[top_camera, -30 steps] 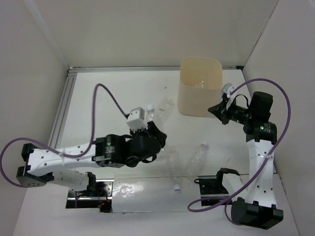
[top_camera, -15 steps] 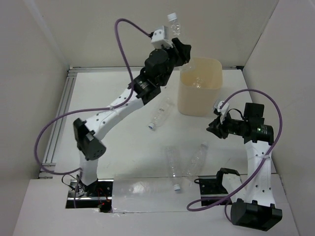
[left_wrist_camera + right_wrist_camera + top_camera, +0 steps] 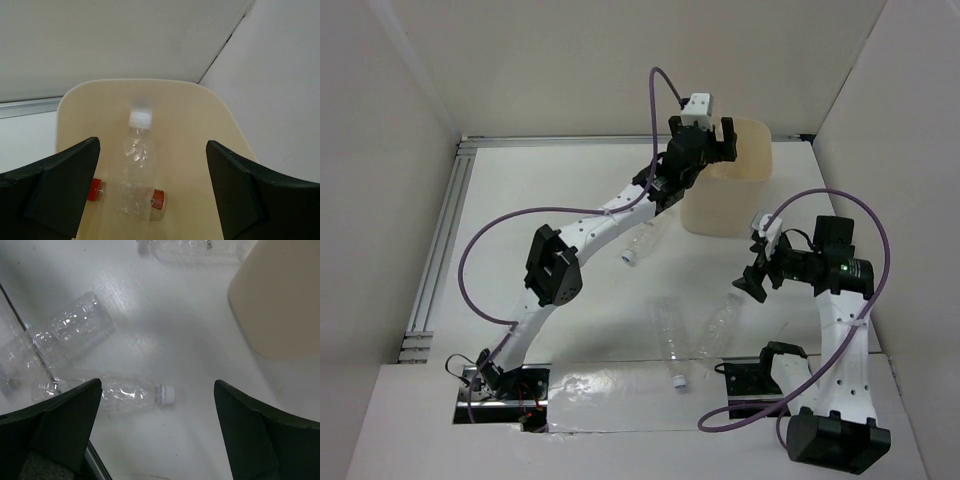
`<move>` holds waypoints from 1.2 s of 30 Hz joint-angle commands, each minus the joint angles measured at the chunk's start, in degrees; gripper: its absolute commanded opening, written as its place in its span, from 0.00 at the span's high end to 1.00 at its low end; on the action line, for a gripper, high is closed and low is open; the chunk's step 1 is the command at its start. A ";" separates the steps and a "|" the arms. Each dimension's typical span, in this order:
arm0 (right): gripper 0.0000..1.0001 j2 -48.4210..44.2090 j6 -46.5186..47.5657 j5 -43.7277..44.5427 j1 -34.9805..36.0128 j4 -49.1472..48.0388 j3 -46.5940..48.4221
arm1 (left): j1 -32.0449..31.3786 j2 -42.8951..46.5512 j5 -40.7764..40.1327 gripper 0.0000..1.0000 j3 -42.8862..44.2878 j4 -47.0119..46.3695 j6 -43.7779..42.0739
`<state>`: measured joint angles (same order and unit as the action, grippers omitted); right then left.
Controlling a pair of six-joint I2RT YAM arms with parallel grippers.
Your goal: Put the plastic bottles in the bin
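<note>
A second ago the left tool (image 3: 704, 138) was high above the worktop (image 3: 540, 200), already holding a bottle. Half a second ago it held that bottle high at the bin's 11 o'clock. Now it hangs over the bin (image 3: 725, 205) with its fingers spread wide and nothing between them. The wrist view shows the released bottle (image 3: 136, 150), its white cap blurred, inside the bin above two red-capped bottles (image 3: 127, 197) lying on the bottom, so I judge three are now in. Meanwhile the right tool (image 3: 752, 281), also spread and empty, has swung from the bin's 3 o'clock side toward 5 o'clock of the worktop. It hovers over a white-capped bottle (image 3: 131, 393) lying on its side, probably the next pick. Three are left out: that one, a second bottle (image 3: 670, 335) just beside it at 6 o'clock, and a third bottle (image 3: 642, 242) near the centre, off the bin's 8 o'clock corner. The worktop is plain white and finely ribbed, with a metal rail (image 3: 445, 240) along its 9 o'clock edge and a shiny strip (image 3: 620, 395) at 6 o'clock. Plain white walls (image 3: 570, 60) close it in on three sides.
</note>
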<state>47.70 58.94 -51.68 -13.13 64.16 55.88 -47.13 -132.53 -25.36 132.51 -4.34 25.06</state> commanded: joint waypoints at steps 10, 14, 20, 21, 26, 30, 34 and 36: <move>0.05 2.92 20.14 3.92 5.91 3.85 -7.88 | -1.72 22.72 4.10 0.00 -11.09 -2.17 -6.25; 0.05 4.67 46.87 13.26 8.12 8.60 -10.52 | -2.25 40.12 4.10 0.00 -39.69 1.69 -2.68; 0.01 10.47 62.08 14.24 10.13 4.58 -13.68 | -4.63 58.59 -3.37 0.00 -62.08 20.67 11.48; 0.01 12.05 62.09 15.02 12.31 2.92 -14.30 | -5.42 62.96 -3.90 0.00 -67.24 21.99 15.24; 0.01 12.68 58.95 17.04 19.44 -11.50 -21.33 | -6.74 70.03 -5.13 0.00 -76.86 27.98 25.11; 0.01 16.01 55.24 19.95 28.76 -15.72 -23.09 | -6.13 69.51 -6.28 0.00 -78.63 29.38 26.18; 0.15 18.47 52.86 21.27 32.81 -18.81 -24.15 | -4.55 66.62 -5.75 0.00 -78.63 29.39 24.70; 0.30 19.09 52.86 21.27 32.81 -17.50 -24.15 | -2.97 65.83 -4.79 0.00 -78.63 27.11 22.41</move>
<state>66.04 112.14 -31.66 18.96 49.23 32.14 -51.83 -65.30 -29.71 52.84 25.54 48.25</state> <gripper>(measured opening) 0.767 1.001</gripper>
